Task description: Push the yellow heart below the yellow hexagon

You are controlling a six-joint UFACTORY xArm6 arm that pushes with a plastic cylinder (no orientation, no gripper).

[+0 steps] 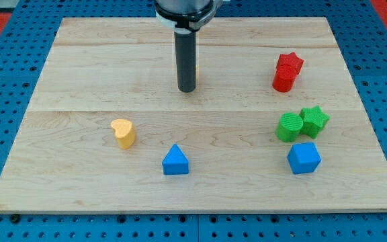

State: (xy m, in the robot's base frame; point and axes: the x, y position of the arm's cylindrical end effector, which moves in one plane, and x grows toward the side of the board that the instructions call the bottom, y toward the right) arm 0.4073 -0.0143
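The yellow heart (123, 132) lies on the wooden board (79, 67), left of centre. My tip (187, 89) rests on the board above and to the right of the heart, well apart from it. Only a thin yellow sliver (195, 69) shows at the rod's right edge; it looks like the yellow hexagon, almost wholly hidden behind the rod.
A blue triangle (175, 160) lies just below and right of the heart. At the view's right are a red star (290, 63) touching a red cylinder (283, 80), a green cylinder (289, 127) touching a green star (314, 121), and a blue cube (304, 158).
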